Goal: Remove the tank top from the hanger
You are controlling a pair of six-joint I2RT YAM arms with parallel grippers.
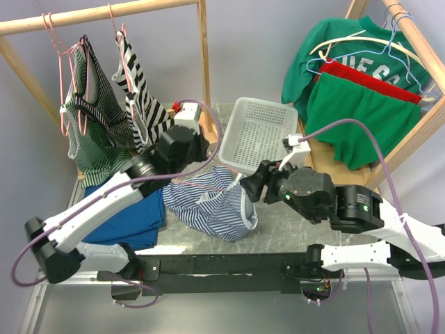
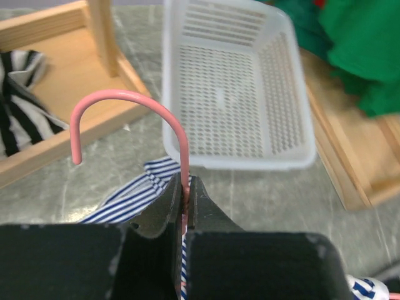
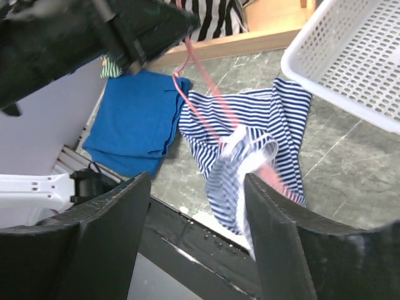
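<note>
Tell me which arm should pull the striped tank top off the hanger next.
Right, probably: the right claw is open and faces the tank top, while the left claw is shut on the hanger hook, so it's busy.

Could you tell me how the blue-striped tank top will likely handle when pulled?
Probably floppy: the tank top sags in folds from the pink hanger. Likely light, since thin wire carries it. Its straps may snag.

white arm links (image 1: pixel 97 209), black joints (image 1: pixel 309 191) — purple cables (image 1: pixel 348 121) along each.
</note>
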